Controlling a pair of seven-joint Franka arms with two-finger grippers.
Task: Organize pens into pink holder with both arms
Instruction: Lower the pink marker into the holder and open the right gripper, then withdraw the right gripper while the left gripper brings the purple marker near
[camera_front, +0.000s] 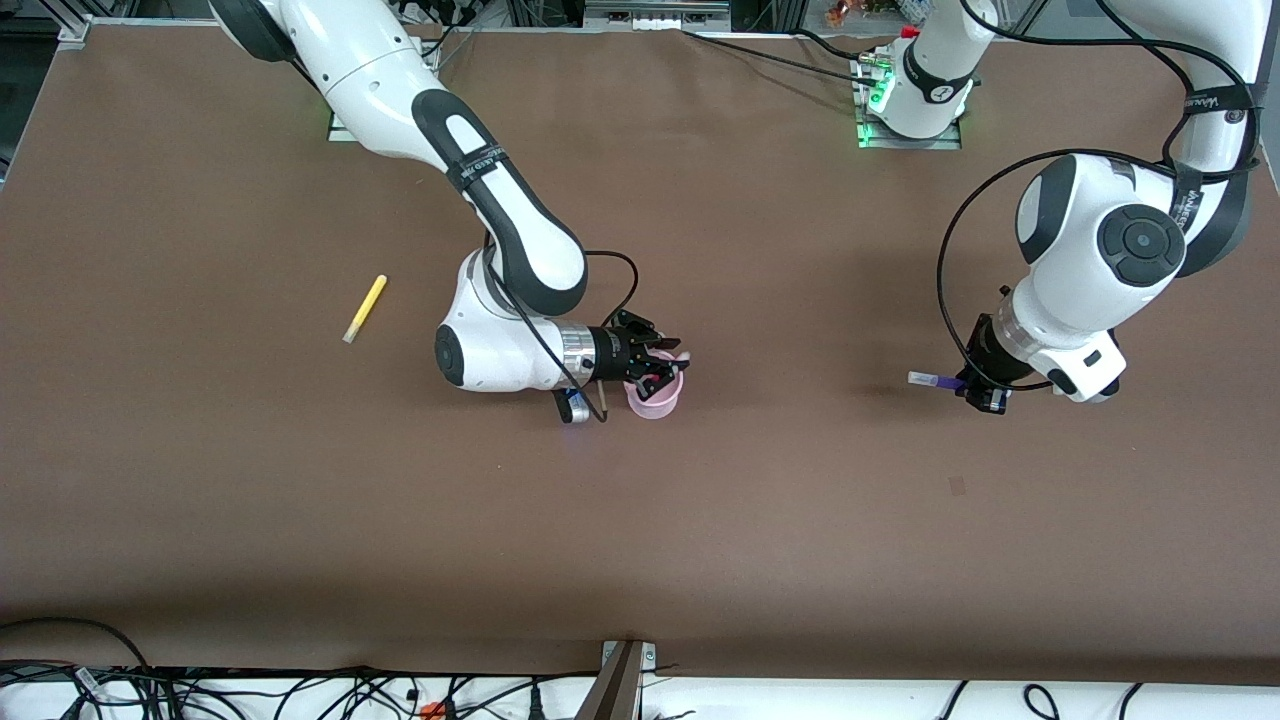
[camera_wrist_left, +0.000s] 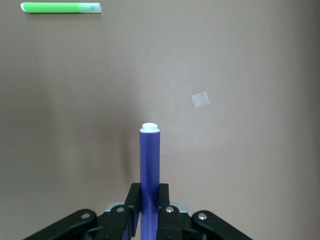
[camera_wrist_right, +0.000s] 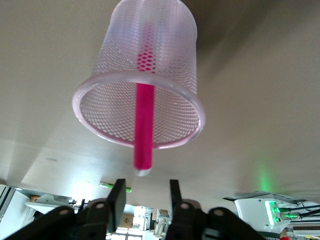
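Two pincers busy: right pincer gapes empty beside the cup, pink pen inside; left pincer clamps purple pen, green pen lying on the counter ahead.

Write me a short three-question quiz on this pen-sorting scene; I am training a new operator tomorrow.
1. True or false: the left gripper is shut on the slim purple marker pen.
2. Which pen already stands in the small round pale pink mesh holder? A yellow, B magenta-pink, C green.
3. Fill in: the right gripper, fingers open, is at the holder's ____.

Key
1. True; its fingers clamp the pen over the brown table.
2. B, the magenta-pink marker pen. The slim yellow marker pen lies on the table toward the right arm's end; the slim green marker pen also lies on the table.
3. rim.
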